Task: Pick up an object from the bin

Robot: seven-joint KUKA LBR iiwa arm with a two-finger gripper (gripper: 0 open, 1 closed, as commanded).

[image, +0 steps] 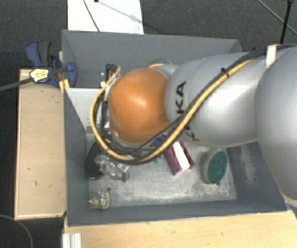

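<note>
**Bin inspection – gripper low at the bin floor, jaw state not confirmed**

Camera view. My arm comes in from the view's right and covers much of the bin (153,50). My orange cover (135,105) sits directly above the wrist, and a yellow-and-black cable (205,96) runs along the arm and loops round beneath the cover. My gripper (113,168) shows below the cover as a cluster of pale metal parts, low over the grey floor.

Jaws: the cover and cable loop hide too much, so I cannot tell whether they stand wide, narrow or closed on anything. Nothing is seen between them.

Items, placed from the jaws:
- A dark rounded thing (92,164) lies just beside the jaws on the view's left, against the bin's left wall. It is the nearest item, and I cannot tell whether it touches the gripper.
- A small gold-and-green trinket (101,200) lies near, on the side toward the view's bottom edge, apart from the jaws on bare floor.
- A purple-and-white block (178,156) lies on the view's right of the jaws, partly under my arm.
- A teal round pad (216,167) lies further right, well apart from the jaws, beyond the block and clear of it.
</note>
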